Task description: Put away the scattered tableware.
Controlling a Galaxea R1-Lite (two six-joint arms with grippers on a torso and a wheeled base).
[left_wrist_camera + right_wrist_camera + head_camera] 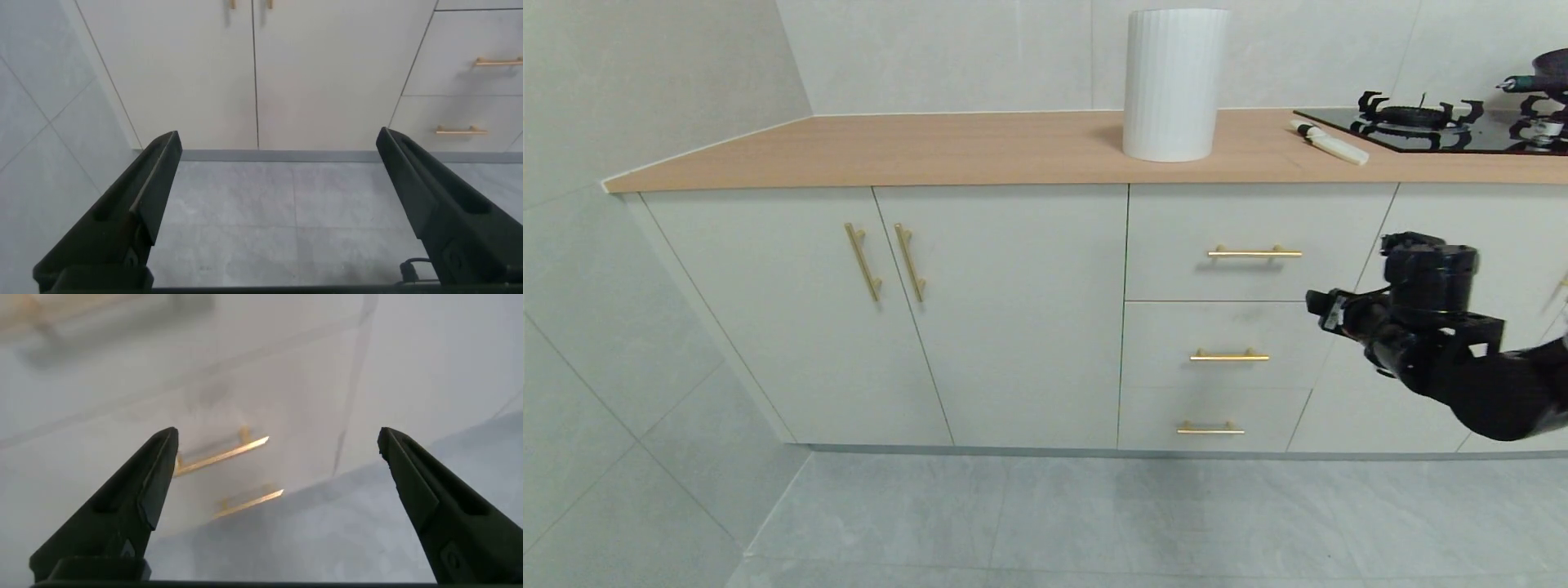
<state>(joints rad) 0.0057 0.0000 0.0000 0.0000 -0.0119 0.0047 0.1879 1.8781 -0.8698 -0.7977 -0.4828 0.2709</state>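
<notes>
A cream-handled knife-like utensil (1327,141) lies on the wooden countertop (931,151), just left of the black gas hob (1445,126). My right gripper (1327,310) hangs in front of the drawer stack, level with the middle drawer handle (1229,356) and to its right. In the right wrist view the right gripper (274,453) is open, with the drawer handles (221,456) beyond its fingers. My left gripper (278,155) is open too, held low over the grey floor and facing the base of the cabinet doors (253,73).
A tall white ribbed cylinder (1174,82) stands on the counter near the middle. A dark pan (1543,77) sits on the hob at far right. Two cabinet doors with gold handles (886,261) are at left, three drawers at centre. A tiled wall closes the left side.
</notes>
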